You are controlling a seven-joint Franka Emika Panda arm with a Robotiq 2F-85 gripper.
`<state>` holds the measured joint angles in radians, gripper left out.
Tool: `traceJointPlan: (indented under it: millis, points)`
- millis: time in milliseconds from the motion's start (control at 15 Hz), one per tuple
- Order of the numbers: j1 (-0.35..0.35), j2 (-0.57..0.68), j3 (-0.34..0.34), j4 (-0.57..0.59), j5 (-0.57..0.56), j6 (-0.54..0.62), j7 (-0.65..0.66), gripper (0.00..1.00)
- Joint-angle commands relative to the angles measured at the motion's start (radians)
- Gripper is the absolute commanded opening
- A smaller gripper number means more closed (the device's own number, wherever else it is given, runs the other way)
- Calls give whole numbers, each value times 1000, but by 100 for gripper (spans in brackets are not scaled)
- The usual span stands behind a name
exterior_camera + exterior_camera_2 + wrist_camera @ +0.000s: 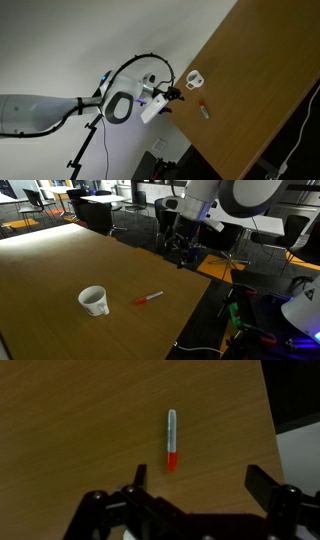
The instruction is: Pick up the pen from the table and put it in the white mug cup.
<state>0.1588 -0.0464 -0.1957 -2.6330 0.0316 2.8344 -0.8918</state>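
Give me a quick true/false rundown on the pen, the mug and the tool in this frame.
1. The pen lies flat on the table, outside the white mug cup. True.
2. The tool is shut on the pen. False: in the wrist view its fingers stand wide apart with nothing between them, and the pen lies clear of them.
3. The white mug cup stands upright with its opening up. True.
4. The pen leans against the mug. False: bare table shows between them in both exterior views.
5. In the wrist view the pen's red end points toward the tool. True.
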Motion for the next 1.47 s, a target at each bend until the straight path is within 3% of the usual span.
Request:
traceJointPlan:
  millis: [0,400,533,800,1067,1400]
  points:
    - [-66,31,70,13,6,-2,-3,100]
    - [-79,78,86,47,1,-2,5,100]
    - [-94,136,141,80,135,-1,-143,100]
    - [-163,253,245,153,222,5,-301,100]
    - [-216,363,279,221,112,25,-298,100]
    - [-234,484,259,319,-22,21,-227,100]
